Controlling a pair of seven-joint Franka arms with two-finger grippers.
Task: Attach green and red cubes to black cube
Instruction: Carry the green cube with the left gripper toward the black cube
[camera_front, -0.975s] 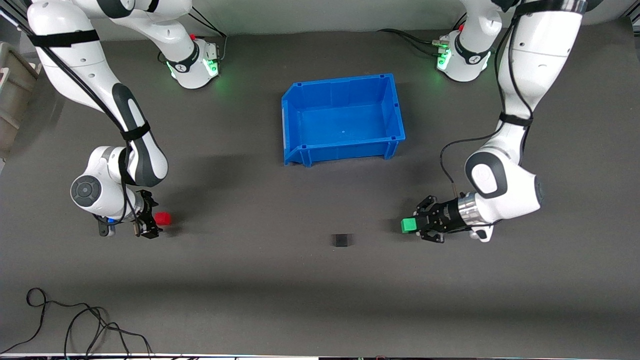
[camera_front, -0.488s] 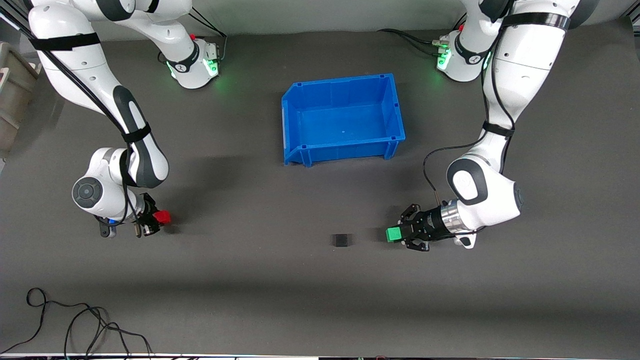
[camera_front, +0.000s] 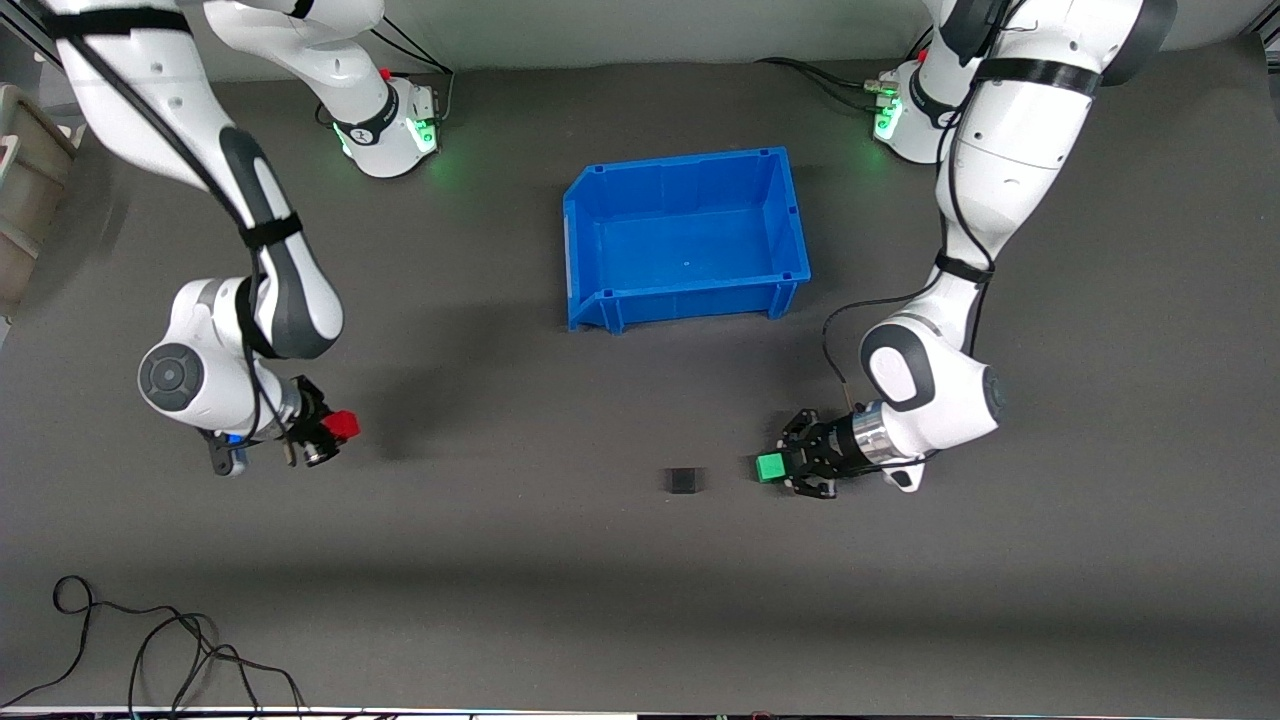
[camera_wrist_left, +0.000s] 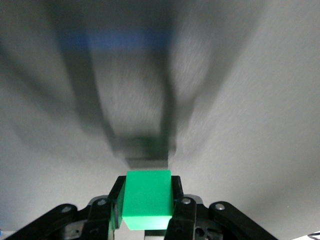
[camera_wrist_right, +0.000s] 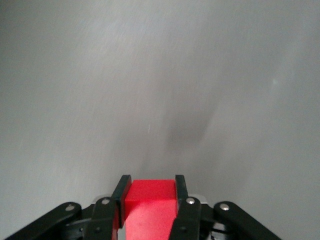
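Dark grey mat (camera_front: 560, 600), loose black cable (camera_front: 150, 650), pale wall (camera_front: 650, 25)

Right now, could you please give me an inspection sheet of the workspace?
Surface: dark grey mat, flat.
Job's things: black cube alone on the mat; green cube beside it with a gap between; red cube toward the right arm's end.
Clutter: blue bin, nothing seen inside.
Grippers: left tool shut on green cube; right tool shut on red cube.
Cables: loose black cable on the mat's edge nearest the front camera.
Surroundings: grey box off the mat's right-arm end.
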